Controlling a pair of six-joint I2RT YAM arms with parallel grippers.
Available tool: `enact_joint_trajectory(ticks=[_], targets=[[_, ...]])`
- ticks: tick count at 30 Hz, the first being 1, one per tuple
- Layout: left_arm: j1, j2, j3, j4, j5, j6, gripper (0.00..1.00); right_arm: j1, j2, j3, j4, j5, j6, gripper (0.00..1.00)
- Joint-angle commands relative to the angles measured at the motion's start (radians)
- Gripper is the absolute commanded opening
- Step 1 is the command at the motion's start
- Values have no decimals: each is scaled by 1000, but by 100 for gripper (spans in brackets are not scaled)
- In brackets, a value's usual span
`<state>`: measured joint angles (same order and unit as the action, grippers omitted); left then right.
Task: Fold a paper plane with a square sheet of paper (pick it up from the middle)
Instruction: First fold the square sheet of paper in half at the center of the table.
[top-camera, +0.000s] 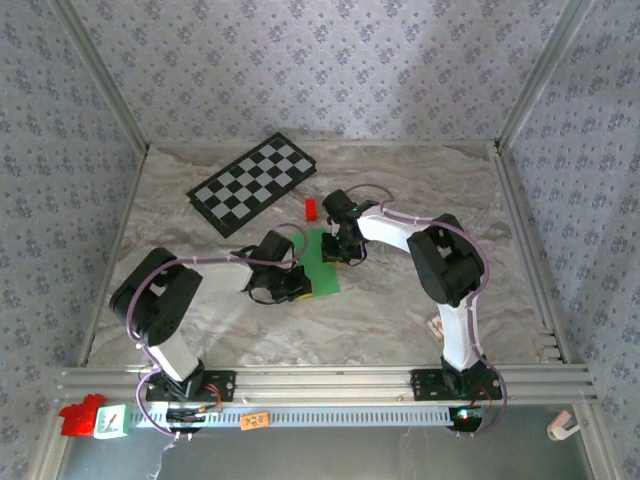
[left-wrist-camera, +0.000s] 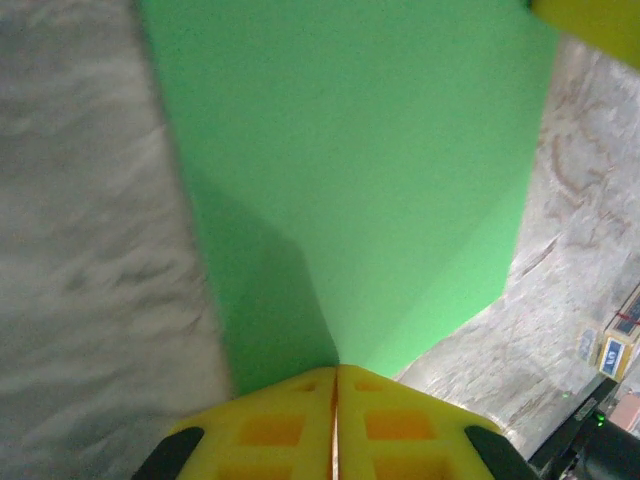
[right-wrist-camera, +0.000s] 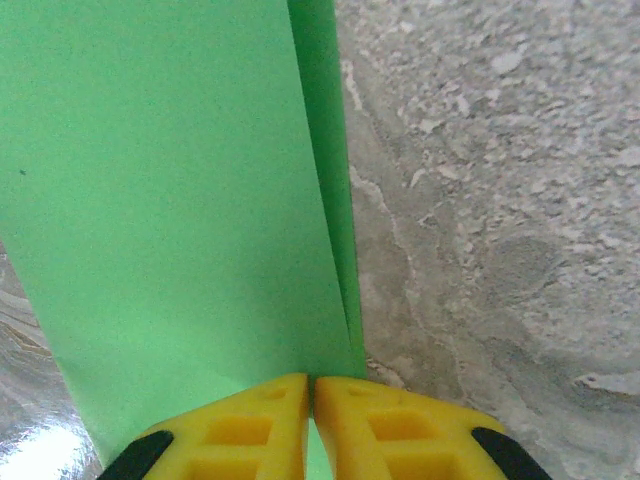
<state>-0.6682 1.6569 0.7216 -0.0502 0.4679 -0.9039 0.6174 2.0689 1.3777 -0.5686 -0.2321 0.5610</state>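
Both grippers are closed on the sheet of paper (top-camera: 322, 272). The left gripper (left-wrist-camera: 337, 372) is seen with its yellow fingers (left-wrist-camera: 270, 425) pressed together on the sheet's left edge. The right gripper (right-wrist-camera: 312, 382) is pinched almost shut on the right edge — green shows in the slit between its jaws. The marbled table (top-camera: 420, 190) is spread beneath. A checkered board (top-camera: 255, 185) is laid at the far left, apart from the sheet. The sheet is held mid-table between the two arms, with a narrow flap folded over along one crease. A small red block (top-camera: 310, 208) is set just beyond it.
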Motion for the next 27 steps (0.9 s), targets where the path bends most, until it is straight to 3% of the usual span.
enact_joint_trajectory(ticks=[1,10,19,23,27], targets=[[-4,-64,-92,-196,-74,33,9,-25,184,-133,-134,193,20,16],[51,-223,19,-199,-101,27,14,-25,115,-105,-117,107,41,17],[111,-130,104,-3,-78,-102,28,-34,-85,24,-14,-116,134,27],[127,-90,134,19,-76,-126,29,-41,-167,49,3,-112,154,32],[130,-57,144,48,-72,-141,30,-72,-237,-34,37,-88,175,34]])
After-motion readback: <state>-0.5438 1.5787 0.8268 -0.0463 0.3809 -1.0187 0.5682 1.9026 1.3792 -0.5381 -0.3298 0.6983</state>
